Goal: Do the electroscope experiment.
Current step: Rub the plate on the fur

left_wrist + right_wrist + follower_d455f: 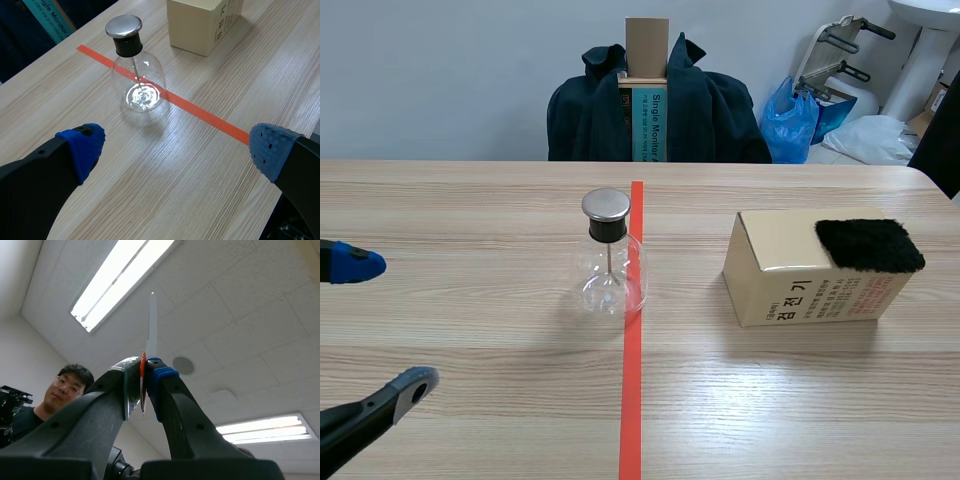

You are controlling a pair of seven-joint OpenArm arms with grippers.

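The electroscope (610,262), a clear glass flask with a black stopper and a metal cap, stands on the table by the red tape line. In the left wrist view the electroscope (135,70) is ahead of my left gripper (175,150), which is open with nothing between its fingers. In the scene view the left gripper (385,325) is at the left edge. A black fur pad (869,245) lies on a cardboard box (790,275) to the right. My right gripper (144,375) points up at the ceiling, shut on a thin pale strip (151,325). It is outside the scene view.
A chair draped with a dark jacket (655,110) stands behind the table's far edge. A blue bag (790,120) and equipment sit at the back right. A person (67,390) appears beside the raised right gripper, near a camera (10,400).
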